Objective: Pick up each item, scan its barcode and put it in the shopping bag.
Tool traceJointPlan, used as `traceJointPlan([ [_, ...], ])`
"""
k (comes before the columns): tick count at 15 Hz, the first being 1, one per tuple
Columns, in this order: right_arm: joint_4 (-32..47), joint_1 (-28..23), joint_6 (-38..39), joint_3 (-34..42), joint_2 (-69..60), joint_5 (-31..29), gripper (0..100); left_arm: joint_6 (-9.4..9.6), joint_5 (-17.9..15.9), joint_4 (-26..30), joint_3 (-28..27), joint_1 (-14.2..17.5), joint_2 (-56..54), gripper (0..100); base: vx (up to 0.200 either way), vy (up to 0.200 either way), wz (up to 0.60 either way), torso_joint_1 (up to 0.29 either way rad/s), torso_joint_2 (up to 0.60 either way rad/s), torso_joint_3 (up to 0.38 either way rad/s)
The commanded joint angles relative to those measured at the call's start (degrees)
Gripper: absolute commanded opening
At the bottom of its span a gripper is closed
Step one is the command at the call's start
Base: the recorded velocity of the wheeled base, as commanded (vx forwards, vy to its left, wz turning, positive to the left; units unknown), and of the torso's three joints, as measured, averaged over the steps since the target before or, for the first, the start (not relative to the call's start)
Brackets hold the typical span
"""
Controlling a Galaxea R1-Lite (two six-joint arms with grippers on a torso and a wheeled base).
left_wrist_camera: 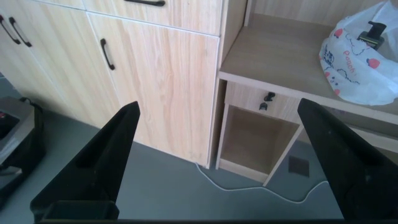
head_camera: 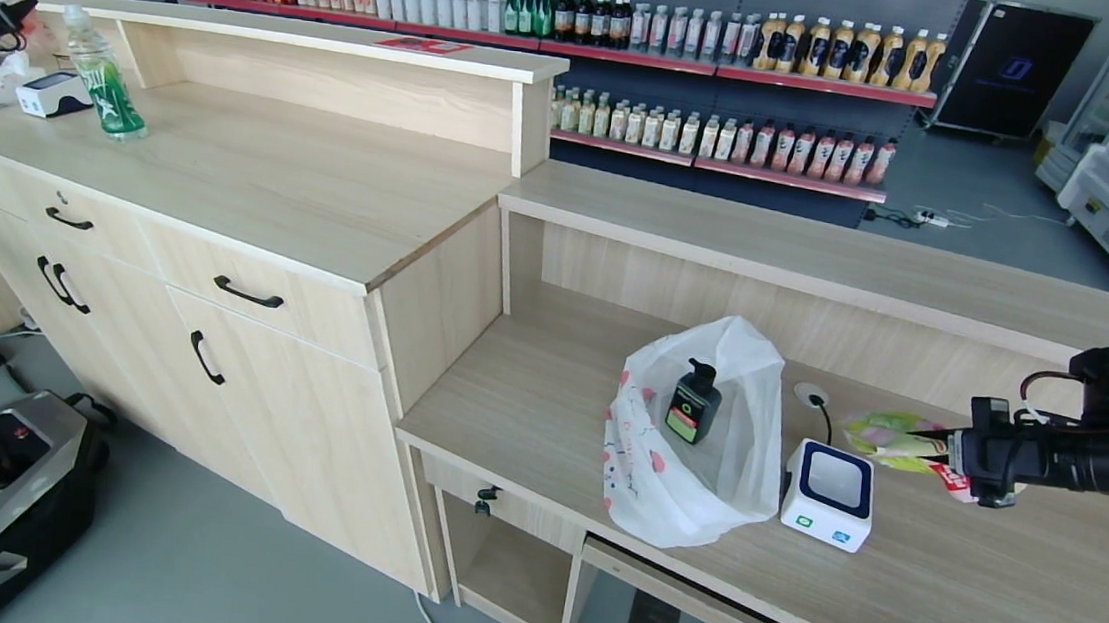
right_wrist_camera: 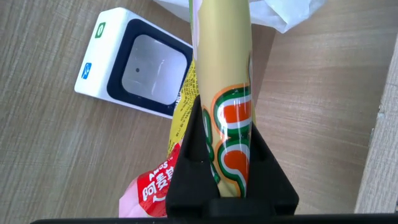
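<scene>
The right gripper [right_wrist_camera: 227, 134] grips a yellow-green packet [head_camera: 890, 433], perhaps snacks, at two o'clock from the scanner [head_camera: 828, 493]; the left gripper [left_wrist_camera: 217, 109] spreads wide.

Bright, even light falls from overhead. On the pale counter [head_camera: 940, 606] the shopping bag [head_camera: 699, 495] and the scanner [head_camera: 830, 491] cast only soft, short shadows. The glossy snack packet [right_wrist_camera: 227, 74] carries a faint sheen. Toward the head view's edges, the bottle shelves [head_camera: 736, 71] and the counter's edges bow outward.
</scene>
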Motion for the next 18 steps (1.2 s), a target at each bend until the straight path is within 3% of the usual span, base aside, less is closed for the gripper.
traceJointPlan([
  [1,-0.05,0.16,0.06,-0.64,0.70,-0.02,0,-0.04,0.00,0.02,0.00,-0.02,0.06,100,0.000,0.000,0.00,0.000,0.00,0.000],
  [18,0.03,0.07,-0.12,-1.08,1.84,0.07,0,-0.04,0.00,0.02,0.00,-0.02,0.06,100,0.000,0.000,0.00,0.000,0.00,0.000],
])
